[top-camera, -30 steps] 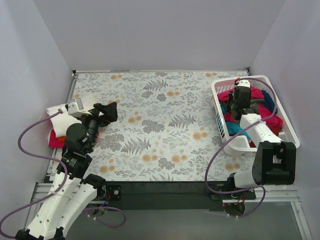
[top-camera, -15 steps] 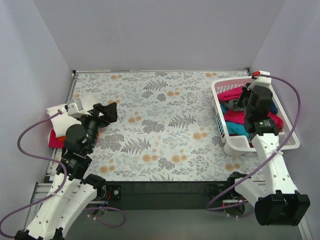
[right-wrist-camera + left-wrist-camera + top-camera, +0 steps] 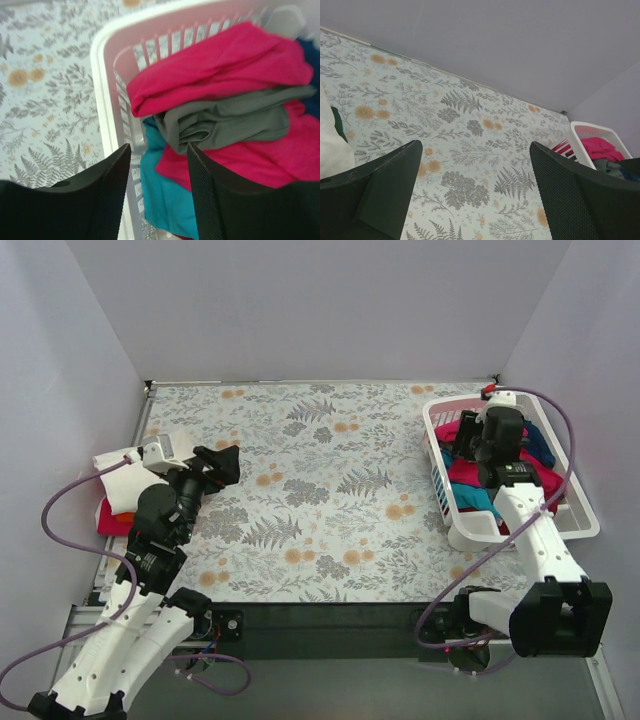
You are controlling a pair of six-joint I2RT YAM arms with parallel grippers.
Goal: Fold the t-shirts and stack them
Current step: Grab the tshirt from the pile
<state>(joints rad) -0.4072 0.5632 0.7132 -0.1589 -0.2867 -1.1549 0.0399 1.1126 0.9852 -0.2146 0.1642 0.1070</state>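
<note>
Several crumpled t-shirts lie in the white basket (image 3: 470, 537) at the right: a magenta pink one (image 3: 220, 65), a dark grey one (image 3: 230, 120), a teal one (image 3: 165, 195) and a navy one (image 3: 312, 100). My right gripper (image 3: 159, 190) hangs open and empty just above them, over the basket's left side (image 3: 462, 445). A folded white t-shirt (image 3: 120, 480) lies on a magenta one (image 3: 112, 522) at the left table edge. My left gripper (image 3: 222, 462) is open and empty above the table, right of that stack; its wrist view (image 3: 475, 190) looks across the table.
The floral table cloth (image 3: 320, 490) covers the table. White walls close it in at the back and on both sides. The basket's rim (image 3: 100, 75) is just left of my right fingers. The white t-shirt's edge (image 3: 332, 150) shows beside my left finger.
My right arm rose out of the basket, swung toward the back right, then came back a little left over the shirts, still empty. My left arm has barely moved.
</note>
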